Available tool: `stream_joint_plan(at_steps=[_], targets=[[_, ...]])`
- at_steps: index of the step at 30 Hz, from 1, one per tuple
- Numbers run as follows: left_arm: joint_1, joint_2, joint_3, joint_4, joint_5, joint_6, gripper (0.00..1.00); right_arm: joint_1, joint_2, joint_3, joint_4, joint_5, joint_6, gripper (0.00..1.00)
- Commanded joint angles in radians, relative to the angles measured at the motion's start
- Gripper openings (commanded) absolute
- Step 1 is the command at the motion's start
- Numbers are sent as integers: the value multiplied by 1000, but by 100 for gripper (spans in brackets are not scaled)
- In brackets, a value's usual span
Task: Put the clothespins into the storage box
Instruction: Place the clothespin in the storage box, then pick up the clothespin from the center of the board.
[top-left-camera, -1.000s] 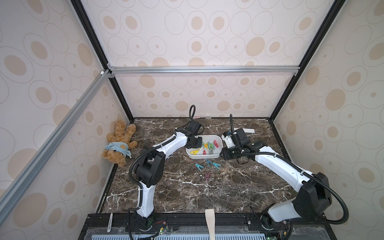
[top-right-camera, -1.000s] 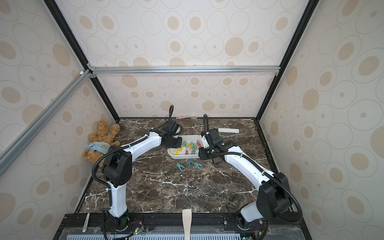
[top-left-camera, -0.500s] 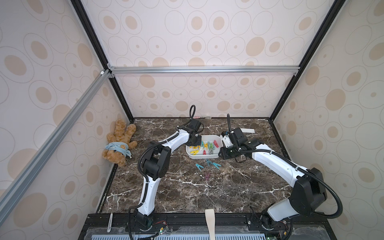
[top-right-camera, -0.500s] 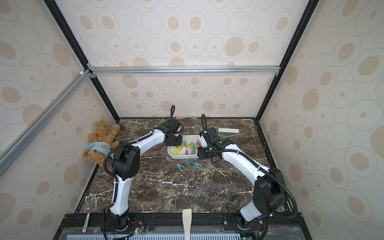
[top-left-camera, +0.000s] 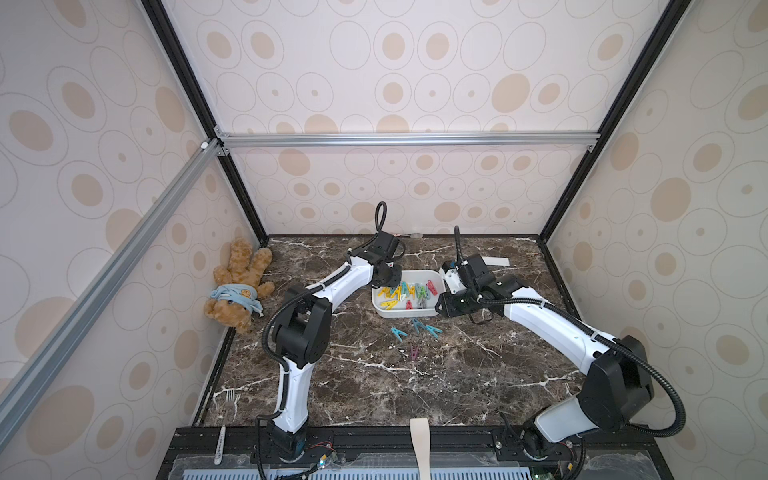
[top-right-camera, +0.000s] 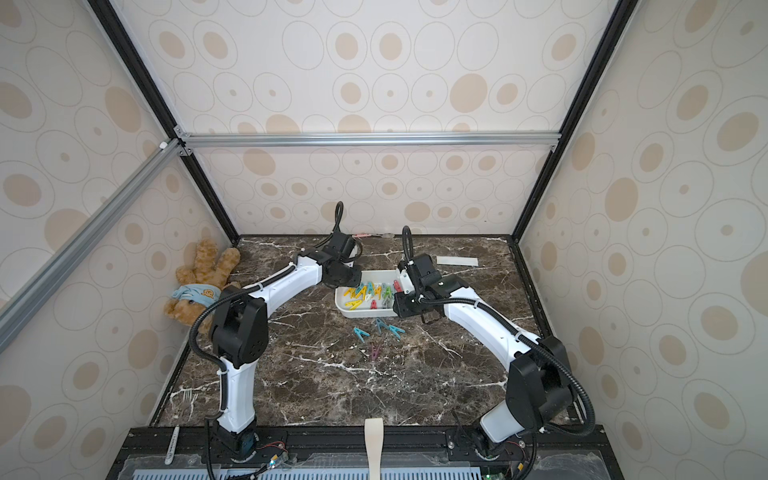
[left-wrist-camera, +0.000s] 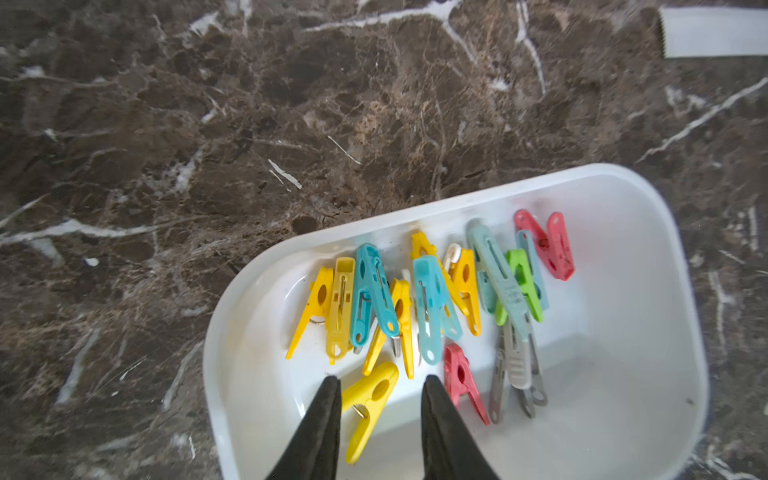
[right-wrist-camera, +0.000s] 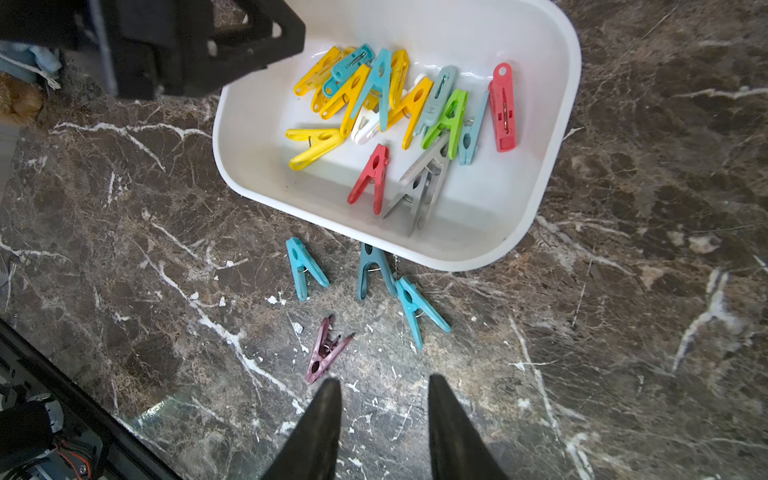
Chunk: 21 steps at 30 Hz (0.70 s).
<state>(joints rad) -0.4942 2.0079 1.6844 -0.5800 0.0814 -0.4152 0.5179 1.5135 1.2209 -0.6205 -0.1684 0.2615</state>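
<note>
The white storage box (top-left-camera: 405, 312) (top-right-camera: 365, 312) stands at the table's middle back and holds several clothespins in yellow, teal, red, green, grey and white (left-wrist-camera: 432, 299) (right-wrist-camera: 390, 95). My left gripper (left-wrist-camera: 380, 384) hangs open over the box's left end. A yellow clothespin (left-wrist-camera: 370, 399) lies loose on the box floor below its fingers. Three teal clothespins (right-wrist-camera: 305, 272) (right-wrist-camera: 370, 270) (right-wrist-camera: 417, 309) and a purple one (right-wrist-camera: 326, 349) lie on the marble in front of the box. My right gripper (right-wrist-camera: 380, 386) is open and empty, by the box's right end, above the marble.
A teddy bear (top-left-camera: 239, 286) lies against the left wall. A flat white paper strip (top-left-camera: 494, 261) (left-wrist-camera: 715, 31) lies behind the box on the right. A fork (top-left-camera: 230, 400) and a pale strip (top-left-camera: 419, 440) are at the front edge. Patterned walls close in three sides.
My left gripper has opened and let go of the yellow clothespin, which now lies in the box. The right gripper's fingers have spread slightly; that arm has barely moved.
</note>
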Motion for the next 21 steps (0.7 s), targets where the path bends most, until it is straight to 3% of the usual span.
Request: stream_joint_plan(at_steps=[1,12,21], targets=[[5,-113,-54,43,12,-7,36,4,-11,-22,-7,-4,-11,38],[-1,-431,-450,208,40,-43,37,60,17,-149,36,44,3,42],[0,-518,-578,244,43,-85,37,67,191,-96,89,31,-51,36]])
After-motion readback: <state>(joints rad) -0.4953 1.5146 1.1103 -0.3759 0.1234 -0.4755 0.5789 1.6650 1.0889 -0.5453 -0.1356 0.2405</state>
